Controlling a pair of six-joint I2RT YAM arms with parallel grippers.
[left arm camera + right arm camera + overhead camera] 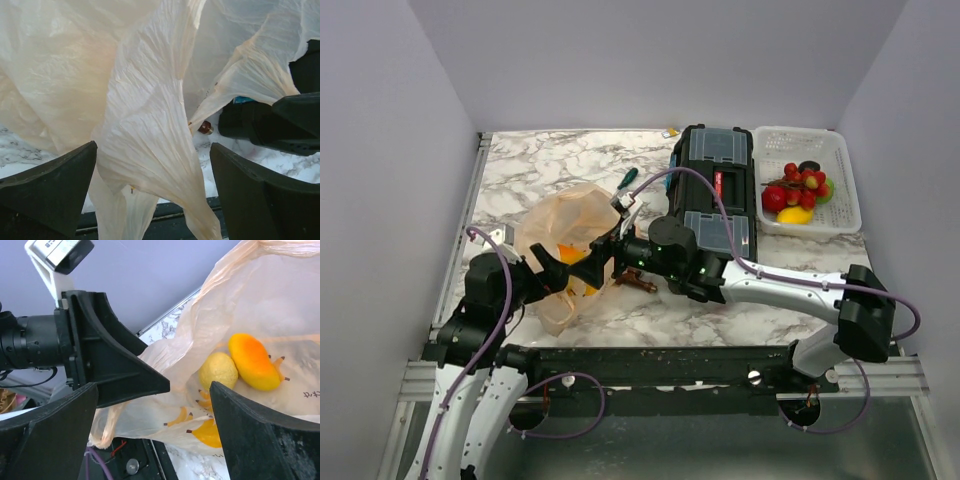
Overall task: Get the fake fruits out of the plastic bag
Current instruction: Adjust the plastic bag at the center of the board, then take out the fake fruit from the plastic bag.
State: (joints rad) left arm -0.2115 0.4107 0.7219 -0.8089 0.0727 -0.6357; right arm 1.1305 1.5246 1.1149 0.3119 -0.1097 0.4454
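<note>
While right gripper (154, 389) gapes, yellow fake fruits (218, 370) inside plastic bag (280, 290)

**Bag left of centre, basket far right, both grippers at the bag**

The plastic bag (570, 235) sits left of centre on the table (520, 170), and the two arms meet at its near side. The left gripper (153, 150) is at the bag's left, with a fold of bag hanging between its fingers (50, 185). The right gripper (153, 390) faces it from the right. Inside the bag, two fake fruits (252, 361) lie side by side, touching. A metal tap (638, 284) lies on the table just right of the bag, near the right gripper. Behind the bag there's a screwdriver (627, 178), and right of that the toolbox (715, 190). Just beside the toolbox, at the far right, is the basket (835, 150), with more fake fruits (798, 192) piled in it.
</note>
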